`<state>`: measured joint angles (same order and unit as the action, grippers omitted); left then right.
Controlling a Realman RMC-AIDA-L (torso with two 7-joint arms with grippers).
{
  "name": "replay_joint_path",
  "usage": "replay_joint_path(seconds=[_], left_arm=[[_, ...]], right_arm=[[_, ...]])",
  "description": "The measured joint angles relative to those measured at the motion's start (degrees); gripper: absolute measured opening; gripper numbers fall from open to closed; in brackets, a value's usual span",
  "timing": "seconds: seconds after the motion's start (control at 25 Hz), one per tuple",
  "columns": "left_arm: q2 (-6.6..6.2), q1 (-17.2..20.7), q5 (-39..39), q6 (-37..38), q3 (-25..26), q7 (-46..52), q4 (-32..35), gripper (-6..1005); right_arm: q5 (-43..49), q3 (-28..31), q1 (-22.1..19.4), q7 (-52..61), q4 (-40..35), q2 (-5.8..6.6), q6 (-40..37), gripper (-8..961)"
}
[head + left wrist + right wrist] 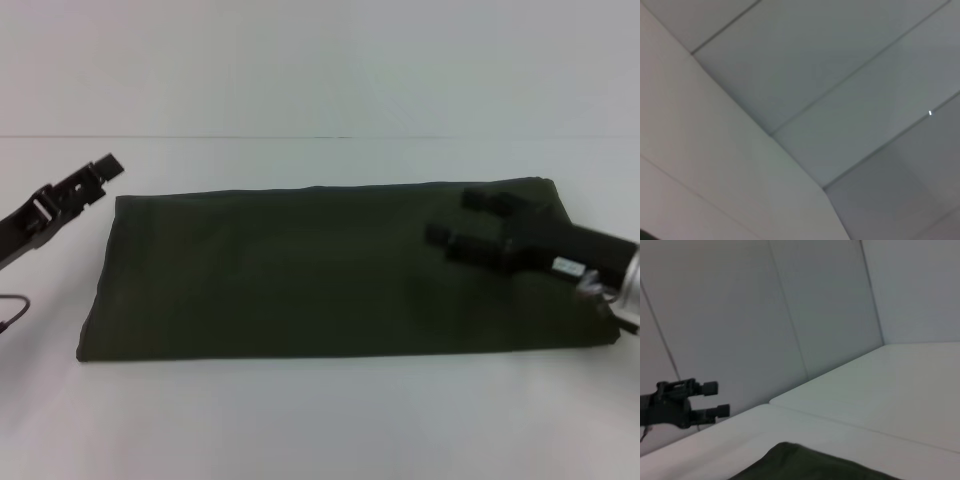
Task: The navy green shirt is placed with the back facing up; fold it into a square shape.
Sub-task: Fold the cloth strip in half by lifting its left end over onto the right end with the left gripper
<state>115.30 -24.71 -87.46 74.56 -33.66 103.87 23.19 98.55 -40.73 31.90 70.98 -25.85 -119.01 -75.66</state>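
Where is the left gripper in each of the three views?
Head view: left gripper at the left edge, raised beside the shirt, open, holding nothing.
Left wrist view: not in it; only pale panels show.
Right wrist view: seen far off before the wall, beyond the shirt's edge.
Shared landmark: the shirt, in the head and right wrist views.

Shirt [300,275], dark green, folded into a long band: one. Grippers, black: two, namely left gripper [103,172] and right gripper [455,218]. Table [320,420], white: one. Wall panels behind: several, exact number unclear.
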Motion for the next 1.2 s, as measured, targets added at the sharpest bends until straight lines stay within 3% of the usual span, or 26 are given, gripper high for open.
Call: replay_joint_path(seconds=[0.2, 0.44, 0.76, 1.2], left_arm=[[-1.15, 1.0, -9.68, 3.62, 0.07, 8.72, 4.47, 717], [-3.07, 0.13, -20.89, 1.77, 0.67, 23.02, 6.05, 717], [-3.16, -1.49, -24.54, -6.68, 0.84, 26.41, 5.66, 716], [-2.91, -4.01, -31.23, -11.95, 0.09, 25.92, 5.69, 715]], right_arm=[[1.13, -7.85, 0.69, -5.02, 0.25, -0.76, 0.38, 933], [1.1, -13.68, 1.28, -8.64, 0.47, -1.1, 2.11, 932], [0.77, -16.27, 1.68, -10.17, 0.59, -1.19, 4.8, 931], [0.62, -16.36, 2.0, -10.96, 0.63, -1.32, 6.08, 930]])
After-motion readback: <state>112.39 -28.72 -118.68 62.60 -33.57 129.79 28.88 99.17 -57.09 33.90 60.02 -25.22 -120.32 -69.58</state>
